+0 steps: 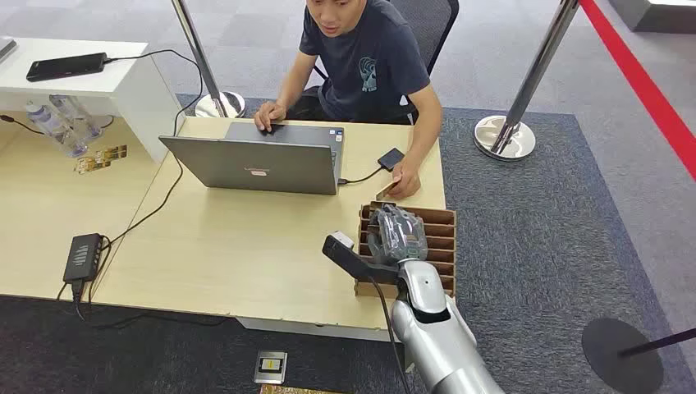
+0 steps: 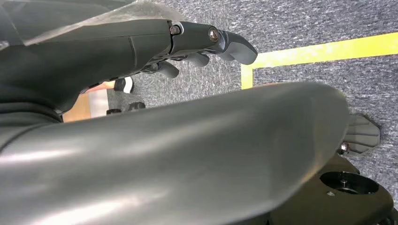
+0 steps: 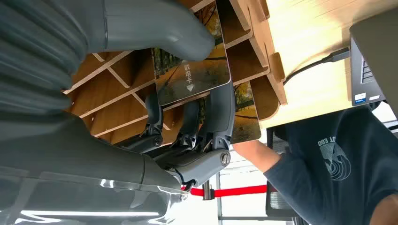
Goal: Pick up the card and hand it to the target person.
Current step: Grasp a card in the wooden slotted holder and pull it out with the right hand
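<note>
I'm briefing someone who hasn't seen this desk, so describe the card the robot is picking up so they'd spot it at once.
Start at the light wooden desk and go to the brown slotted card rack on its right edge, beside the open grey laptop. The right robot hand reaches into the rack, pinching a glossy card with an autumn-tree photo and white characters. It is the card lifted clear of its slot.

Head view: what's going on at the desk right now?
The robot's right hand is over the wooden slotted card rack at the desk's edge. The right wrist view shows it pinching a card between thumb and fingers just above the slots. A seated person behind the laptop has one hand near the rack. The card has not been handed over yet. The left hand hangs over the carpet, holding nothing.
</note>
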Controlling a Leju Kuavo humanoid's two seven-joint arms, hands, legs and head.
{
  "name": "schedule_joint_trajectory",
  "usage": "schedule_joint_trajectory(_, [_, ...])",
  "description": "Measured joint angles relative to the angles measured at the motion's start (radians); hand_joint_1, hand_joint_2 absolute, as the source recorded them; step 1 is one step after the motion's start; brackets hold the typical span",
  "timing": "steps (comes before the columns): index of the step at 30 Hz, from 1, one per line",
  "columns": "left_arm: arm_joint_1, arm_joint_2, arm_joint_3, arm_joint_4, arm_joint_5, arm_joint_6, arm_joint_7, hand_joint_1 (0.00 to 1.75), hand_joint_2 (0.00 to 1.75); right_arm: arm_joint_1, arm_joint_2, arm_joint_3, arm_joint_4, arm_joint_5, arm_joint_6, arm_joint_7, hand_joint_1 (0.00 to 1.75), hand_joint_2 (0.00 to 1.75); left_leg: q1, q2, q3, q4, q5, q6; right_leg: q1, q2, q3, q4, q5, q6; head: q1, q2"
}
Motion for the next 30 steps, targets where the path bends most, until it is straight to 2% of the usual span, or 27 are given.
schedule_joint_trajectory(9, [0.0, 0.0, 0.001, 0.001, -0.011, -0.003, -0.009, 0.0, 0.0, 0.012, -0.001, 0.0, -0.029, 0.01, 0.015, 0.008, 1.6, 1.75, 0.0, 0.0, 0.0, 0.0, 0.0, 0.0, 0.0, 0.0, 0.0, 0.0, 0.0, 0.0, 0.0, 0.0])
schedule_joint_trajectory(16, [0.001, 0.0, 0.001, 0.001, -0.017, -0.008, -0.008, 0.0, 0.0, 0.067, -0.002, 0.007, -0.131, 0.018, 0.023, -0.013, 1.74, 1.75, 0.0, 0.0, -0.001, 0.0, 0.0, 0.0, 0.0, 0.0, -0.001, 0.0, 0.0, 0.0, 0.0, 0.0])
schedule_joint_trajectory(30, [0.001, -0.002, 0.001, 0.001, -0.019, -0.011, -0.008, 0.0, 0.0, 0.119, -0.03, 0.051, -0.382, -0.017, 0.069, -0.068, 1.75, 1.75, 0.0, 0.0, -0.001, 0.0, 0.0, 0.0, 0.0, 0.0, -0.001, 0.0, 0.0, 0.0, 0.0, 0.0])
